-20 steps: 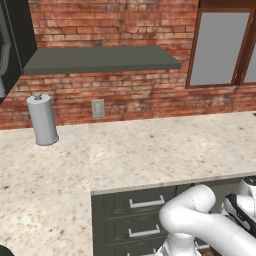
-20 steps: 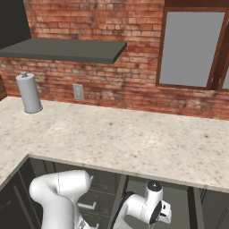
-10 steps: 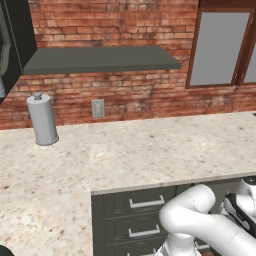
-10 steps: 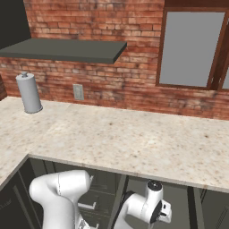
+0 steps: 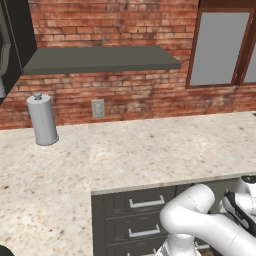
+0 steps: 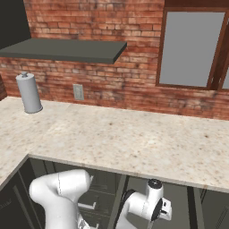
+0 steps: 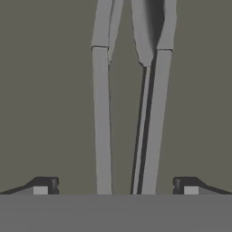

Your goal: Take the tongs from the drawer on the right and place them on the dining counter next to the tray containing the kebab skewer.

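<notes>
Seen from the hand, the grey metal tongs (image 7: 102, 118) lie lengthwise on the flat grey-brown floor of the drawer (image 7: 45, 90). Their two slim arms run from the bottom of the picture to the top. My gripper (image 7: 115, 186) hangs right over them, open wide. One dark fingertip (image 7: 44, 186) stands outside each arm, and neither touches the metal. From the base, my arm (image 5: 200, 220) bends down below the worktop edge, and the wrist (image 6: 152, 208) sits under the counter lip. The dining counter, the tray and the kebab skewer are out of view.
A beige speckled worktop (image 5: 150, 150) runs along the brick wall, with a grey cylinder (image 5: 42, 120) standing at its left end. Closed dark drawer fronts with silver bar handles (image 5: 145, 202) sit below it, left of my arm. A dark shelf (image 5: 100, 59) hangs above.
</notes>
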